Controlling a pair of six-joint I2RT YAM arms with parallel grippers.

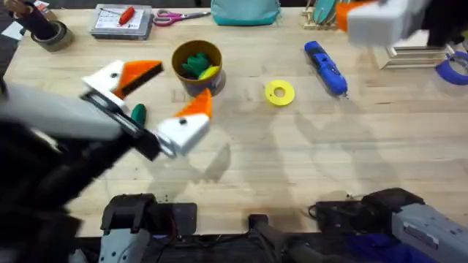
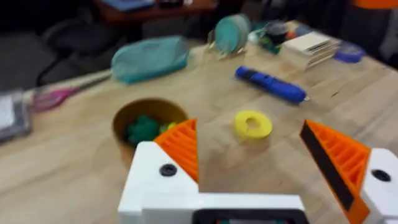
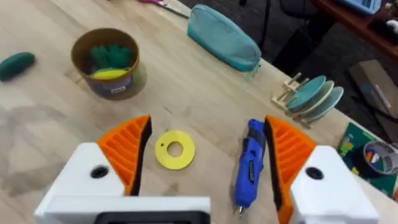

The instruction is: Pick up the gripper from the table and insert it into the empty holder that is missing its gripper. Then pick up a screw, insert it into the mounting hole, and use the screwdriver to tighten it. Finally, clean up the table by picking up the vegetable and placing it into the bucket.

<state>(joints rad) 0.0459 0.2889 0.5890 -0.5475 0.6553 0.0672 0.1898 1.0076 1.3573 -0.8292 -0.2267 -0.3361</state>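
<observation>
Left gripper [image 1: 159, 93] spread and empty above the vegetable [image 1: 137, 113] lying beside the bucket [image 1: 197, 66], right gripper [image 3: 205, 158] also spread, over the screwdriver [image 3: 249, 165]; I'd centre the left fingers across the oval's short axis before descending.

A yellow ring [image 1: 279, 92], teal pouch [image 3: 225, 38] and pink-handled scissors [image 1: 174, 16] lie apart

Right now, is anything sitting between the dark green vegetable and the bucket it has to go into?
Nothing on the table lies between the vegetable and the bucket. The left gripper hangs open above that stretch, holding nothing.
</observation>
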